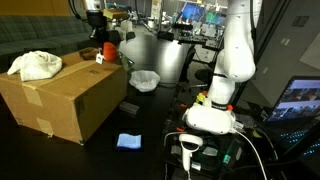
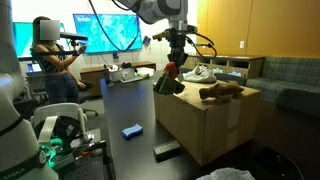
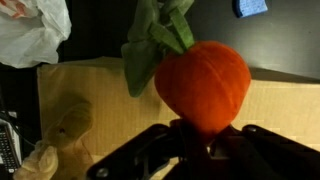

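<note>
Claw: the claw [image 3: 205, 138] is clenching the orange plush vegetable [image 3: 205, 80] by one end, with the jaws pressing in from both sides. The soft body is bulging beyond them, so the pinch looks firm enough to carry it.
Held thing: the plush is hanging at the claw in both exterior views [image 1: 93, 52] [image 2: 170, 78]. It is over the top of the cardboard box [image 2: 205, 125], near a corner. Whether it is touching the cardboard cannot be told.
Leaves: the green leaves are trailing on the side away from the claw, probably because the grip is taking the narrower tip.
Box top: a white cloth [image 3: 30, 35] is lying crumpled towards one side, and a brown soft toy [image 3: 65, 120] is resting apart from it. That is leaving bare cardboard under the plush.
Worktop: the box is standing on the dark worktop [image 2: 120, 110]. A small blue object [image 2: 131, 130] is lying on it, well apart from the box.
</note>
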{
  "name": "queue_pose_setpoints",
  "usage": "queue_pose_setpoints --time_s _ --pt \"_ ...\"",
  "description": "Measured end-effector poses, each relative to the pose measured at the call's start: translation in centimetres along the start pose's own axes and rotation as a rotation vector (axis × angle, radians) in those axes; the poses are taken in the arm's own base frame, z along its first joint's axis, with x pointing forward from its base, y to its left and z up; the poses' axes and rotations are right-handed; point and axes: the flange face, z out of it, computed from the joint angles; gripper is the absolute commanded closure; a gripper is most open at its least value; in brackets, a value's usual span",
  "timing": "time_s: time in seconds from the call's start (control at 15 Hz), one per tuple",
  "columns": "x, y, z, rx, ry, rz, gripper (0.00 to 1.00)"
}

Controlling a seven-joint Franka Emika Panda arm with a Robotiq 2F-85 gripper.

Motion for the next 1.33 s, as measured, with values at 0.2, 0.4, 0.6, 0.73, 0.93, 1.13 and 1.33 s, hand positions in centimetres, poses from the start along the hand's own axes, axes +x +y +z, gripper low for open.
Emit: queue_pose_setpoints --time_s 0.2,0.4,0.6,0.73,0.93,1.13,1.33 --pt "3.0 -1.3 0.9 0.037 0.002 0.023 0.97" --pt "5.0 -3.5 1.7 0.083 -0.001 0.008 0.97" --pt "5.8 -6.4 2.0 0.141 -0.022 -0.019 0.97" --pt "5.9 -8.1 1.8 0.177 -0.040 -0.033 0.97" --pt "6.2 -9.5 1.3 0.217 -0.061 -0.046 0.62" --pt "7.1 -9.7 0.9 0.234 -0.050 -0.040 0.53" --pt "8.0 -9.5 0.5 0.242 -0.032 -0.012 0.30"
